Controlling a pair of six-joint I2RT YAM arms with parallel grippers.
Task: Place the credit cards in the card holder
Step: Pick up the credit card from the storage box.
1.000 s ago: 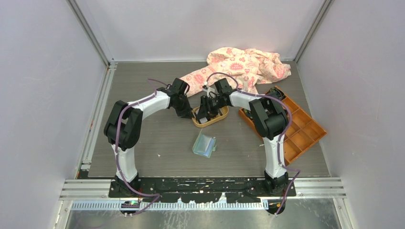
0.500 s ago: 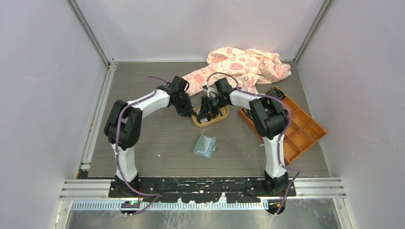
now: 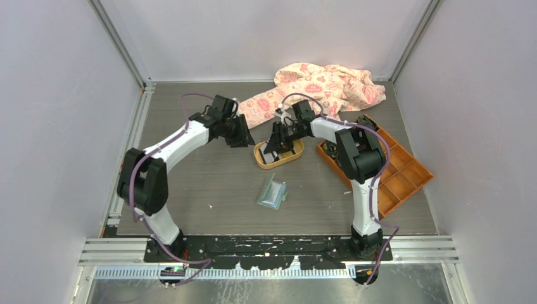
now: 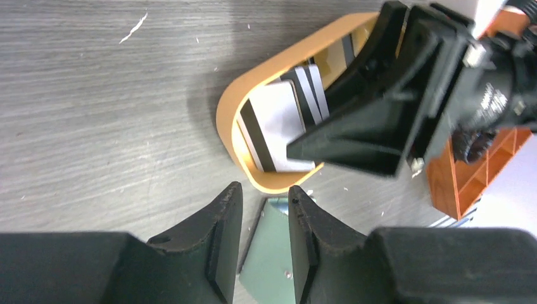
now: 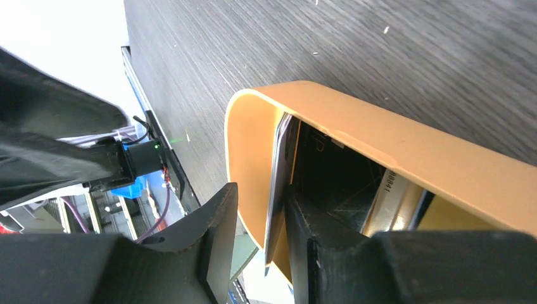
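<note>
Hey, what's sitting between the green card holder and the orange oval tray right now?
Nothing. Only bare grey tabletop separates the card holder from the oval tray, as the top view shows.

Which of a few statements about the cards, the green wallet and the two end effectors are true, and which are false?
1. The card holder lies on the table, outside the oval tray. True.
2. The left end effector grips a card. False: nothing is between its fingers.
3. Striped credit cards lie in the oval tray. True.
4. The right end effector hovers over the card holder. False: it is down at the oval tray.
</note>
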